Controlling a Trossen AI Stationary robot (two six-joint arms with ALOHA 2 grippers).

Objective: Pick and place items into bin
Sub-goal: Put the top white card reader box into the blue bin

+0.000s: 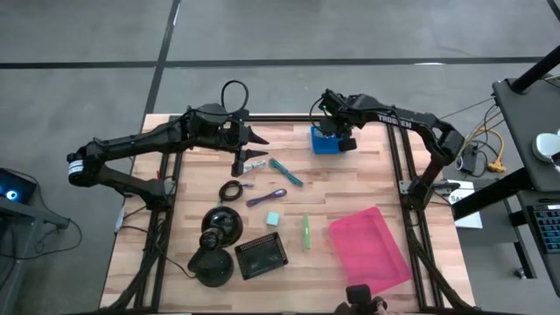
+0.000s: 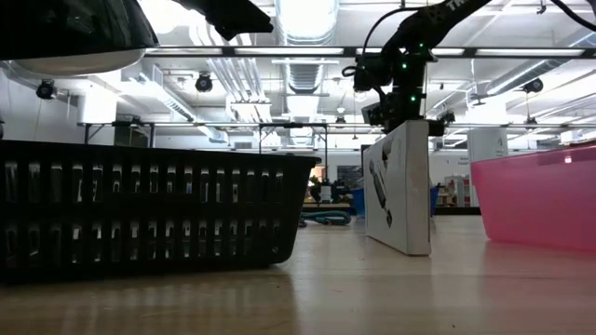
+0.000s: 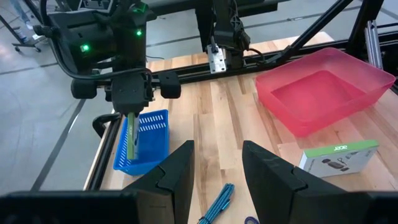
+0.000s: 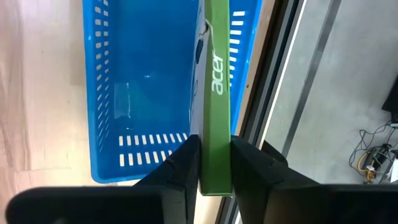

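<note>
over the blue basket [image 4: 149, 93] the right tool [image 4: 214, 163] pinches a green box [image 4: 216, 93]; lower it straight, clear of the rim, then release. left tool [image 3: 214, 165] spread, waiting.

I see two matte black jointed arms; the right arm [image 1: 411, 122] carries white lettering, green lights glow on its wrist [image 3: 124, 37], and black cables loop above the left arm [image 1: 149, 144].

Wooden table [image 1: 350, 188] with pink bin [image 1: 369, 247], blue basket [image 1: 324, 143], scattered oddments.
</note>
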